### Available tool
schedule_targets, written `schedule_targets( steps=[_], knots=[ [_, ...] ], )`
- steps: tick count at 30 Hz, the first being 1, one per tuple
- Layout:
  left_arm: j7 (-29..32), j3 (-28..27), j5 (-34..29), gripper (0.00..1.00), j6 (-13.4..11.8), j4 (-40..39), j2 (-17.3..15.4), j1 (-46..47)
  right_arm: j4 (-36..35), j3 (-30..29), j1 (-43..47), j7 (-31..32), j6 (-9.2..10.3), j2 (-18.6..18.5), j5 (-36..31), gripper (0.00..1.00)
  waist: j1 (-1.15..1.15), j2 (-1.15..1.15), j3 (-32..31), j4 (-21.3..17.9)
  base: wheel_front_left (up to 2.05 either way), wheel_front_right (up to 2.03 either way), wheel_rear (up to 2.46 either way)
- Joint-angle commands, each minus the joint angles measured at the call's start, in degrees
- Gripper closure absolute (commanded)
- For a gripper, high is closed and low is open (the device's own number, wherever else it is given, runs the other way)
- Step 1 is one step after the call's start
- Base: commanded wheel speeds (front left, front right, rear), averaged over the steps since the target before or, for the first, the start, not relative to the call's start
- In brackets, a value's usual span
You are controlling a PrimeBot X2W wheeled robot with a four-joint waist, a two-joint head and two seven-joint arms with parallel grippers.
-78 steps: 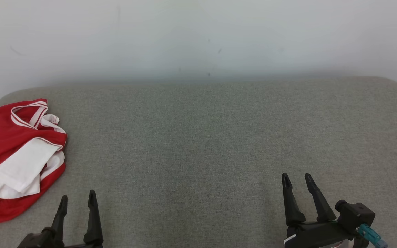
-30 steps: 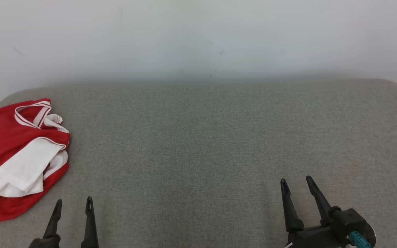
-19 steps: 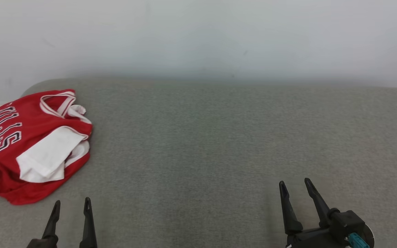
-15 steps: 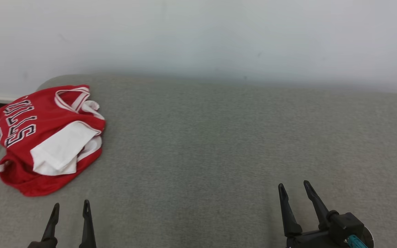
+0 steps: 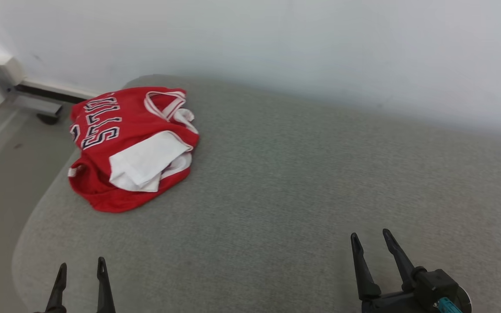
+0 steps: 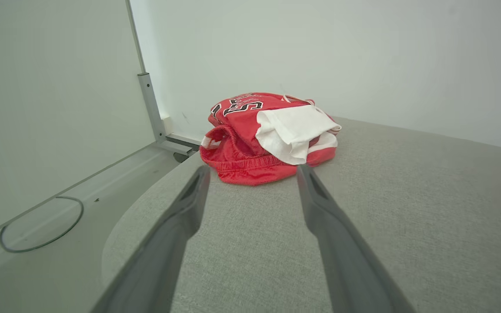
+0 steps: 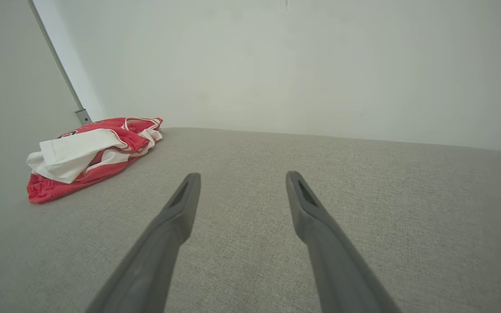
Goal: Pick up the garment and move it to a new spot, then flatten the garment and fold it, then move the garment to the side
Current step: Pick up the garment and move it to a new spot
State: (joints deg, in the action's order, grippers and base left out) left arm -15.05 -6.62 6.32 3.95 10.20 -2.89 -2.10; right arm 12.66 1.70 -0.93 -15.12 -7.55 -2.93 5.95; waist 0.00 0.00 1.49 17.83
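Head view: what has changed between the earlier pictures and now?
The camera has turned toward the robot's left, so the whole picture shifted right. The red jersey lies crumpled on the grey cushion as before; it has not moved. The left gripper and right gripper stay open, holding nothing.

Readable text: one item.
- Location: red garment (image 5: 96,176), upper left of head view.
- Lettering (image 5: 101,134): block capitals, black with white outline, turned sideways. Legible part: "LLS". Remainder lost in folds.
- Second, fainter row just above: not legible.
- Left wrist view: same lettering (image 6: 242,105) foreshortened, unreadable.
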Motion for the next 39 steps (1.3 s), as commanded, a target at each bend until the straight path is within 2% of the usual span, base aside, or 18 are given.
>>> schedule_targets(
  steps=[1,5,11,21,26,30,39],
  knots=[
    [-0.2,0.0,0.1,0.0,-0.3,-0.1,0.0,-0.7,-0.1,-0.2,0.4,-0.1,0.12,0.1,-0.2,0.0,0.0,0.0,0.2,3.7,0.0,0.0,0.0],
    [-0.2,-0.5,0.3,0.0,-0.8,-0.2,0.0,-1.1,0.1,0.1,0.5,-0.1,0.12,0.1,-0.4,0.0,0.0,0.0,0.2,7.0,0.0,0.0,0.0],
    [-0.2,-1.1,0.5,0.0,-1.2,-0.6,0.0,-1.5,0.2,0.5,0.4,-0.1,0.12,0.1,-0.4,0.0,0.0,0.0,0.2,10.0,0.0,0.0,0.0],
    [-0.2,-2.6,0.8,0.0,-1.3,-0.5,0.0,-1.6,0.1,1.2,-0.4,-0.1,0.12,0.1,-0.5,0.0,0.0,0.0,0.8,10.9,0.0,0.0,0.0],
    [-0.2,-2.9,1.2,0.0,-1.4,-0.5,0.0,-1.1,0.2,1.2,-0.7,-0.1,0.12,0.1,-0.6,0.0,0.0,0.0,1.4,9.6,0.0,0.0,0.0],
    [-0.2,-4.0,2.2,0.0,-0.9,0.2,0.0,1.3,-0.2,1.1,-1.7,-0.1,0.12,0.1,-1.3,0.0,0.0,0.0,2.5,7.1,0.0,0.0,0.0],
    [-0.2,-7.0,4.6,0.0,1.6,2.4,-4.9,12.4,-1.9,-1.1,-4.6,-0.1,0.12,0.1,-3.0,0.0,0.0,0.0,7.8,-1.9,0.0,0.0,0.0]
  ],
)
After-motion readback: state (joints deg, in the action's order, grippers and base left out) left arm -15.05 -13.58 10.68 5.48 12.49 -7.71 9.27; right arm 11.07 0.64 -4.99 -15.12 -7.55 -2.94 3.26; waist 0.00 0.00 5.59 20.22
